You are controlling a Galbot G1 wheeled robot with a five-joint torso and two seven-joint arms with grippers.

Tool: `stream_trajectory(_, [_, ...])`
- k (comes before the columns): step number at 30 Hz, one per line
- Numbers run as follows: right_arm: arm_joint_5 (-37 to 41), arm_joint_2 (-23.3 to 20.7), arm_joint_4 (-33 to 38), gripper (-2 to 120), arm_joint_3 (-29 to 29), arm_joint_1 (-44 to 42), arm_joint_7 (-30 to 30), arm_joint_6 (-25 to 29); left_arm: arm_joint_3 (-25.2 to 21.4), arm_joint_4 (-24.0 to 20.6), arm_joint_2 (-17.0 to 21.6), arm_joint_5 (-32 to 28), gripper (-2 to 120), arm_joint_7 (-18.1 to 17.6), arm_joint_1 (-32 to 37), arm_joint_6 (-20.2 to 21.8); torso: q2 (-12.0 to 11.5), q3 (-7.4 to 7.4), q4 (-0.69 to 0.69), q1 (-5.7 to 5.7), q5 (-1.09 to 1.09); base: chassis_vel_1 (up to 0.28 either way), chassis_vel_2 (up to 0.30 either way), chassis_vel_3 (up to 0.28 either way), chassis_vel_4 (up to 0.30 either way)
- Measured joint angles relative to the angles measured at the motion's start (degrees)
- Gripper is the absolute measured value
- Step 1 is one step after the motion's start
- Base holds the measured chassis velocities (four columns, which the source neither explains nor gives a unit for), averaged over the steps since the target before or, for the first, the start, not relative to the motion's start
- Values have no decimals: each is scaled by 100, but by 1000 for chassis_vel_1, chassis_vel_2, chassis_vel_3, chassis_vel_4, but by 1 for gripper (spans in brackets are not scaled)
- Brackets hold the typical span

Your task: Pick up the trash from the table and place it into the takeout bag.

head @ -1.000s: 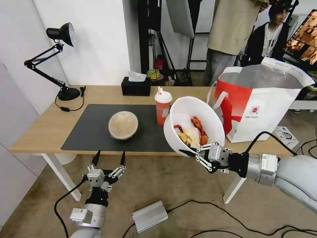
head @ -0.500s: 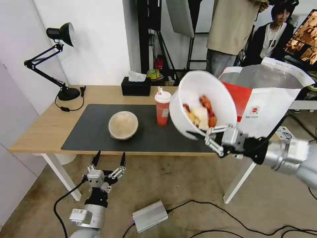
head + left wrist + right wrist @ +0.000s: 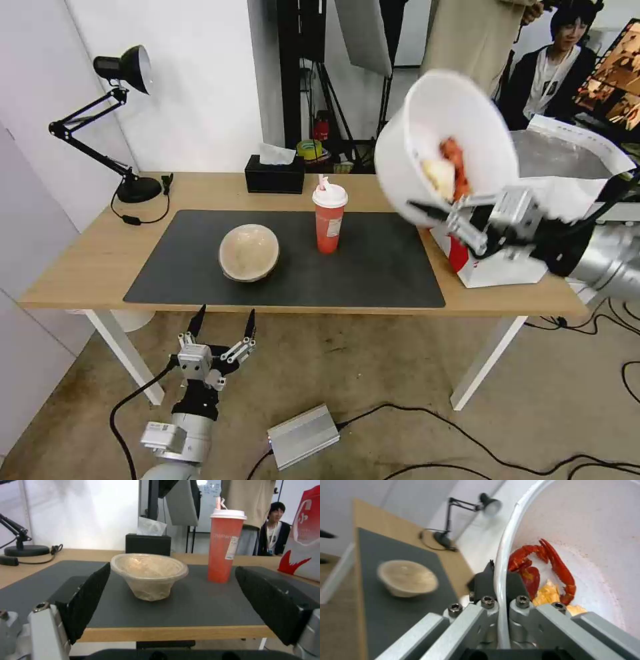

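My right gripper [image 3: 433, 210] is shut on the rim of the white plastic bowl [image 3: 447, 140], held tilted in the air in front of the takeout bag [image 3: 573, 160], with red-and-white food scraps [image 3: 546, 562] inside. In the right wrist view the gripper [image 3: 500, 580] pinches the bowl's rim [image 3: 506, 542]. The red cup [image 3: 329, 217] and the beige bowl [image 3: 249, 252] stand on the dark mat [image 3: 373, 267] of the table [image 3: 87, 260]. My left gripper [image 3: 223, 323] is held open in front of the table's front edge, above the height of the table top, facing the beige bowl [image 3: 149, 573] and cup [image 3: 226, 547].
A black tissue box [image 3: 274, 175] sits at the table's back edge and a black desk lamp [image 3: 127, 73] at the back left. A silver box [image 3: 303, 435] and cables lie on the floor under the table. People stand behind the bag.
My right gripper has carried the white bowl up and to the right, from the table's front edge to in front of the bag's mouth. The left arm has not moved.
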Motion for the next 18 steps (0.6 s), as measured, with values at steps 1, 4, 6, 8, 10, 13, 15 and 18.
stream_trajectory(1, [23, -42, -143, 0, -91, 248, 0, 26, 19, 1, -13, 12, 100, 2, -3, 0, 0, 0, 0, 0, 0, 0, 0, 0, 0])
stream_trajectory(4, [38, -98, -356, 0, -348, 674, -2, 65, 26, 0, -25, 23, 100, 3, -11, 0, 0, 0, 0, 0, 0, 0, 0, 0, 0])
stream_trajectory(6, [39, -131, -552, 0, -535, 1004, -3, 96, 28, 1, -32, 37, 100, 3, -18, 3, 0, 0, 0, 0, 0, 0, 0, 0, 0])
stream_trajectory(8, [36, -150, -740, 0, -644, 1225, -13, 130, 31, 3, -39, 48, 100, 4, -20, 6, 0, 0, 0, 0, 0, 0, 0, 0, 0])
stream_trajectory(10, [34, -158, -868, 0, -684, 1339, -21, 152, 34, 7, -42, 56, 100, 4, -20, 9, 0, 0, 0, 0, 1, 0, 0, 0, 0])
stream_trajectory(13, [12, -169, -1167, 0, -813, 1640, -45, 203, 62, 29, -49, 94, 100, 6, -9, 14, 0, 0, 0, 0, 0, 0, 0, 0, 0])
stream_trajectory(15, [-58, -168, -1393, 0, -969, 1872, -58, 246, 88, 45, -51, 121, 100, 7, 1, 15, 0, 0, 0, 0, 0, 0, 0, 0, 0])
stream_trajectory(18, [-131, -145, -1564, 0, -1115, 2047, -56, 281, 116, 48, -52, 140, 100, 9, 4, 16, 0, 0, -1, 0, 1, 0, 0, 0, 0])
